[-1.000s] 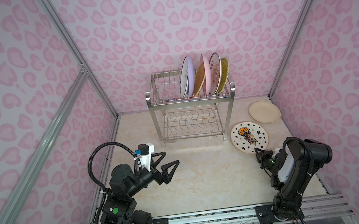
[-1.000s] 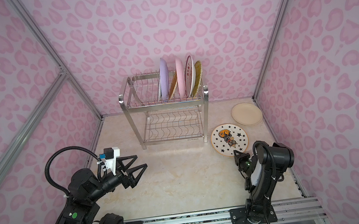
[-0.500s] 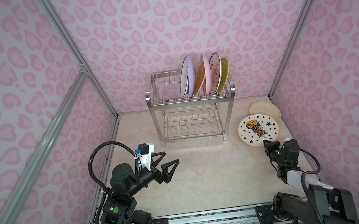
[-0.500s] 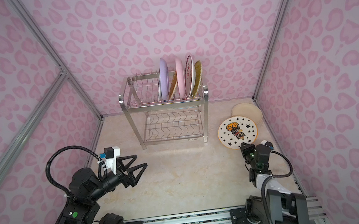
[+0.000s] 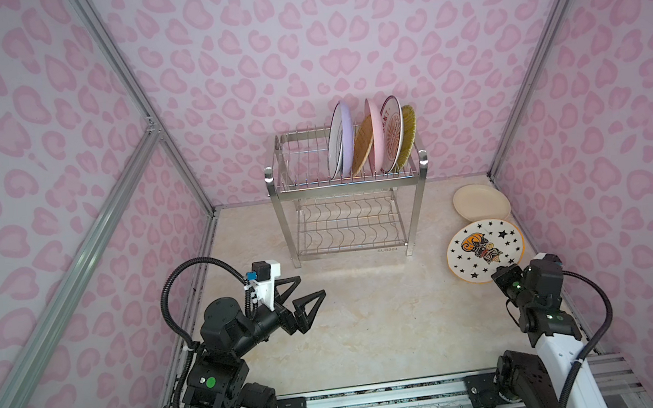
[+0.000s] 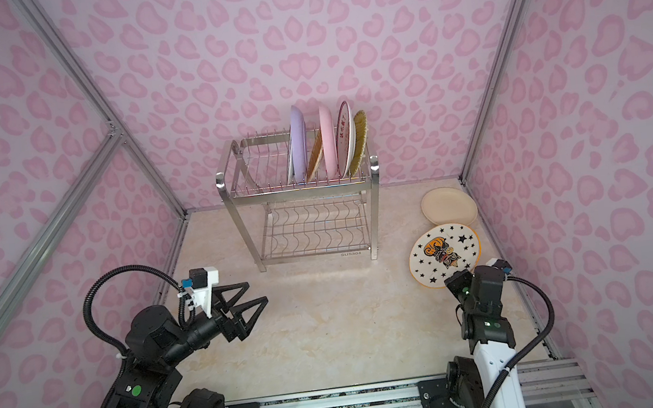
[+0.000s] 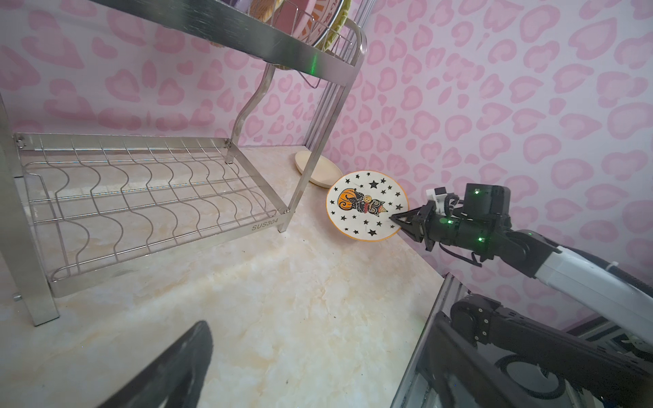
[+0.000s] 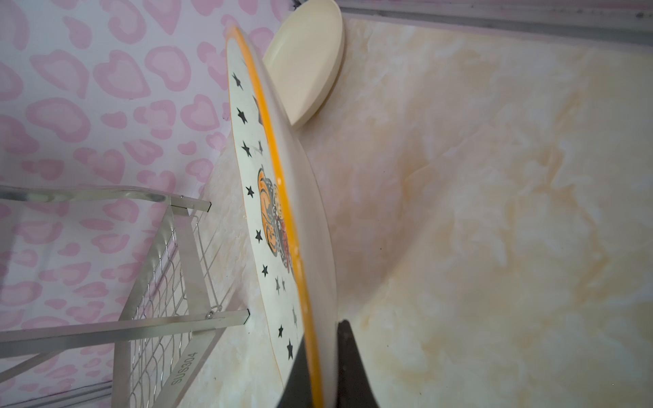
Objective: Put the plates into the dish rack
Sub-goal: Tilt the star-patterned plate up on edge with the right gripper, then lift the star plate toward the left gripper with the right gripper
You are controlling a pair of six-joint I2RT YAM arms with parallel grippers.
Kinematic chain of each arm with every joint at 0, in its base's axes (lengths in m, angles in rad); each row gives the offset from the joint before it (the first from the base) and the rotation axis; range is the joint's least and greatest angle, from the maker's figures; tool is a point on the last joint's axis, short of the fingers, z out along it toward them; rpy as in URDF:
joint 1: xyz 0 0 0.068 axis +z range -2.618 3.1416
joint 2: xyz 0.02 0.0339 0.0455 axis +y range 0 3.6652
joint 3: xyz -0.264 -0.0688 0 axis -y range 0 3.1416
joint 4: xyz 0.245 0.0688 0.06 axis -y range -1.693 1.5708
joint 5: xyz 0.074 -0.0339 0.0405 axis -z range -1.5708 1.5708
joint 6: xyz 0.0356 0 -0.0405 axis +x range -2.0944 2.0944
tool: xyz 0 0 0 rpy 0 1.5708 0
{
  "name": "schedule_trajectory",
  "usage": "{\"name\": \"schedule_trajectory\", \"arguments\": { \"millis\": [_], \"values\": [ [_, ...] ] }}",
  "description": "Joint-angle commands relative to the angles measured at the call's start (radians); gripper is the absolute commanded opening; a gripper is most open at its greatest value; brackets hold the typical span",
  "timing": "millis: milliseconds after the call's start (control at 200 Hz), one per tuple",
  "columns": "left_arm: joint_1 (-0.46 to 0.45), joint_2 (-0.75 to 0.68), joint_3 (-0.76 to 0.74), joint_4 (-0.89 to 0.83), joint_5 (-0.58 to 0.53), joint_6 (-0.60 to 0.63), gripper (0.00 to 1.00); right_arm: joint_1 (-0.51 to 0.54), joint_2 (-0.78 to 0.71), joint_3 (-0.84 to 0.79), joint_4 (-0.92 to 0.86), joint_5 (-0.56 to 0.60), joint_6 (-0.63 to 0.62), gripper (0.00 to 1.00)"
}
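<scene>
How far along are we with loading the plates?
Done: six plates, as far as I can count, stand upright in the top tier of the dish rack. In hand: the right pincer is shut on the rim of the star-patterned plate, tilted beside the rack. Left: that plate and the cream plate lying flat on the table. The left pincer is open and empty.

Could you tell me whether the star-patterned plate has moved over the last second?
Yes: gripped by the right claw, the star-patterned plate has shifted right, away from the dish rack, toward the cream plate.
</scene>
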Motion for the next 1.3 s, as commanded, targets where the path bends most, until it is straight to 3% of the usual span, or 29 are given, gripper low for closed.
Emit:
{"name": "schedule_trajectory", "arguments": {
  "millis": [0, 265, 520, 755, 1070, 1295],
  "values": [
    [0.001, 0.012, 0.013, 0.016, 0.003, -0.009, 0.97, 0.019, -0.031, 0.070, -0.073, 0.042, -0.163, 0.00],
    [0.001, 0.025, 0.014, 0.033, -0.001, -0.038, 0.97, 0.113, -0.085, 0.228, -0.252, 0.156, -0.304, 0.00],
    [0.001, 0.061, 0.061, 0.005, -0.004, -0.105, 0.97, 0.225, -0.038, 0.381, -0.352, 0.209, -0.372, 0.00],
    [0.001, 0.137, 0.121, -0.023, -0.010, -0.235, 0.98, 0.538, -0.008, 0.450, -0.451, 0.459, -0.375, 0.00],
    [0.001, 0.206, 0.136, 0.011, -0.018, -0.330, 0.99, 0.909, 0.019, 0.425, -0.517, 0.681, -0.302, 0.00],
    [0.001, 0.242, 0.128, 0.067, 0.001, -0.411, 0.99, 1.147, 0.092, 0.444, -0.436, 0.826, -0.314, 0.00]
  ]
}}
